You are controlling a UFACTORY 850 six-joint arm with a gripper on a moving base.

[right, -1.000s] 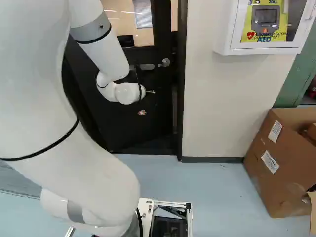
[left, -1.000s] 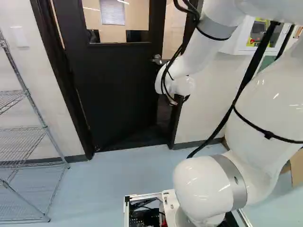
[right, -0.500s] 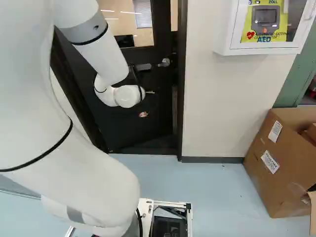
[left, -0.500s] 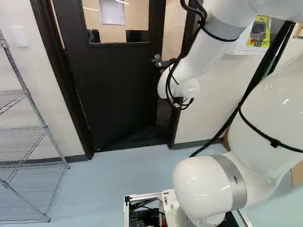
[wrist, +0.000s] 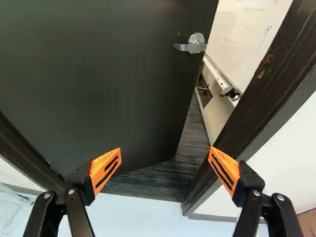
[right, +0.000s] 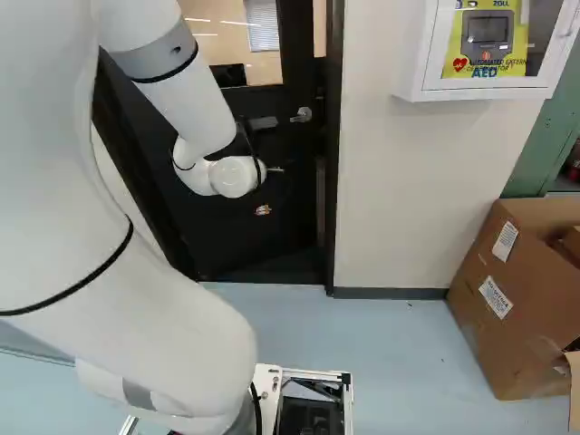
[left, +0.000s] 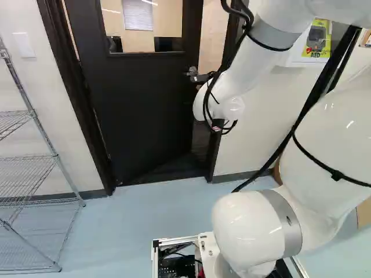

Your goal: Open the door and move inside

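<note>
Our claw (right: 263,209) stands wide open, its ribbed orange pads (wrist: 103,168) gripping nothing. Ahead, we see the smooth dark door (wrist: 89,74) ajar within its frame (wrist: 252,113), a metal lever handle (wrist: 190,48) near its free edge.

A wire rack (left: 26,172) was seen at the left. At the right, a white cabinet (right: 421,54) was mounted above an open cardboard box (right: 507,353). Far off, a window blind (right: 263,25) was visible.

skinny gap between door (left: 139,104) and frame (left: 213,159), right of centre in left base view, wire rack (left: 26,165) hogging far left, cardboard box (right: 512,326) lower right in right base view
</note>
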